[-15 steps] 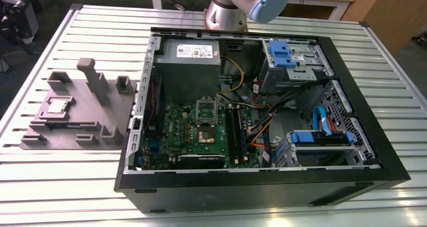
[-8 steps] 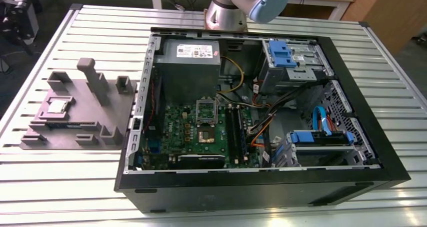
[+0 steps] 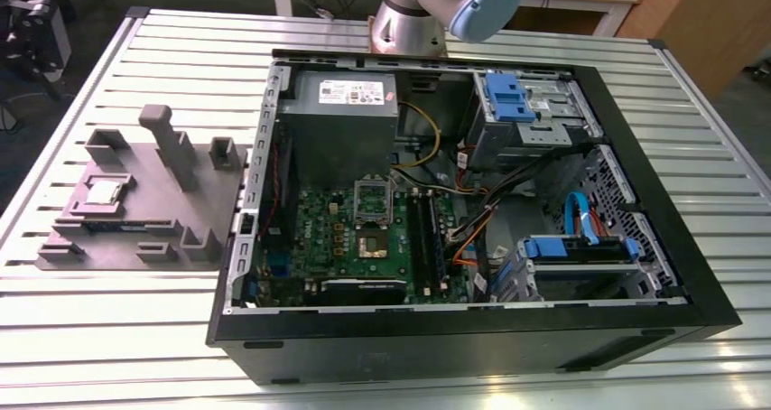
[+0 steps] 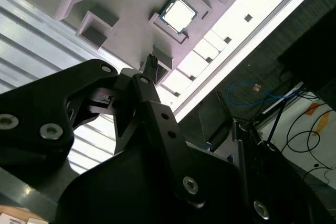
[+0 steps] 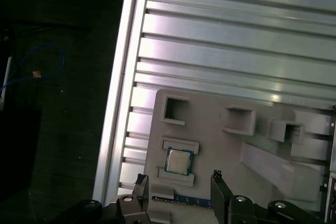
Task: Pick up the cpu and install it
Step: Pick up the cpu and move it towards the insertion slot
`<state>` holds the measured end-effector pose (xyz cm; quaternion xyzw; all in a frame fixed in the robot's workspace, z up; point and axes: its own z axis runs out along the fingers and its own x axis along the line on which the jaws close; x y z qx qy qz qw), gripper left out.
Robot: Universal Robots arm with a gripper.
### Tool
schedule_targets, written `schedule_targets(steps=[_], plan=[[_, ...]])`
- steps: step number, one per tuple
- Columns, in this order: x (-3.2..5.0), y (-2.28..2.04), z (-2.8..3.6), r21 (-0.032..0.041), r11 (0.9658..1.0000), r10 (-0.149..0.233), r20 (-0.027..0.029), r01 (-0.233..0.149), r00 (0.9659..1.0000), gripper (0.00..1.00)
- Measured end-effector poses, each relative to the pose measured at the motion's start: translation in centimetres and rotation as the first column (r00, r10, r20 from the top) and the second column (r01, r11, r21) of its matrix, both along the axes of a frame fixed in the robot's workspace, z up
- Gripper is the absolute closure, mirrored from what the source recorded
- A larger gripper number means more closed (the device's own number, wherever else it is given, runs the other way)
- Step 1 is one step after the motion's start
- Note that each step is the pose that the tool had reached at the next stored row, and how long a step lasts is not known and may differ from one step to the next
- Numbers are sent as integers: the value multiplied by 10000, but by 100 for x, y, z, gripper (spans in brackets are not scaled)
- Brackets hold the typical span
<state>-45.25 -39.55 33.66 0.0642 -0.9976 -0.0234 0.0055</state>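
The cpu [image 3: 103, 191] is a small square chip with a silvery top. It lies flat in a recess of the grey fixture [image 3: 151, 207] on the exterior view's left, outside the computer case. In the first wrist view my gripper [image 5: 178, 179] hangs above the fixture, open and holding nothing. Its two black fingertips [image 5: 140, 182] stand wide apart, well clear of the cpu [image 5: 178, 161]. The second wrist view shows the cpu [image 4: 178, 14] beyond one dark fingertip [image 4: 152, 61]. On the motherboard the socket [image 3: 371, 241] lies bare, its silver frame [image 3: 371, 193] swung up.
The open black computer case [image 3: 482, 329] holds the motherboard, cables, a grey power supply [image 3: 343, 112] and blue drive bays [image 3: 512, 98]. The fixture has upright posts [image 3: 162, 135] and a memory stick [image 5: 184, 200] near the cpu. The slatted table's edge [image 5: 118, 103] borders dark floor.
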Motion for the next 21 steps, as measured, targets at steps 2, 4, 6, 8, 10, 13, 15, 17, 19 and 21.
schedule_targets(steps=[2, 4, 6, 8, 10, 13, 15, 17, 19, 21], plan=[[0, 0, -4, 0, 10000, 0, 0, 0, 10000, 41], [0, 0, -10, 0, 10000, 0, 1, 0, 10000, 41], [0, 0, -17, -1, 10000, 0, -1, 0, 10000, 41], [0, 0, -20, -1, 10000, 0, -2, 0, 10000, 41], [0, 0, -32, 0, 10000, 0, 0, 0, 10000, 41], [0, 0, -34, 0, 10000, 0, 0, 0, 10000, 41], [0, 0, -35, -1, 10000, 0, -1, 0, 10000, 41], [0, 0, -36, -1, 10000, 0, -1, 0, 10000, 41], [0, 0, -37, -1, 10000, 0, -1, 0, 10000, 41], [0, 0, -49, 2, 10000, 0, 4, 0, 10000, 41]])
